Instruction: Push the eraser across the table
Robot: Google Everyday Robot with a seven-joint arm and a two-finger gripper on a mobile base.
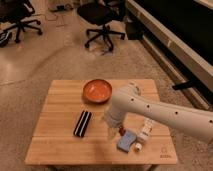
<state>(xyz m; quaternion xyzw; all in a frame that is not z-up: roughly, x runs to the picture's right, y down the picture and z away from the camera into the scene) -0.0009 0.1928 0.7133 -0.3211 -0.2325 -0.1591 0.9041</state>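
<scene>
The eraser point(82, 123), a black oblong block with two pale stripes, lies on the wooden slatted table point(59, 102), left of centre and pointing front to back. My gripper point(110, 131) hangs from the white arm point(155, 112) that reaches in from the right. It is low over the tabletop, a short way right of the eraser and apart from it.
An orange bowl point(97, 91) sits at the back middle of the table. A blue sponge-like block point(126, 140), a small reddish-brown thing point(121, 131) and a white object point(145, 133) lie at the front right. Office chairs point(102, 20) stand on the floor behind.
</scene>
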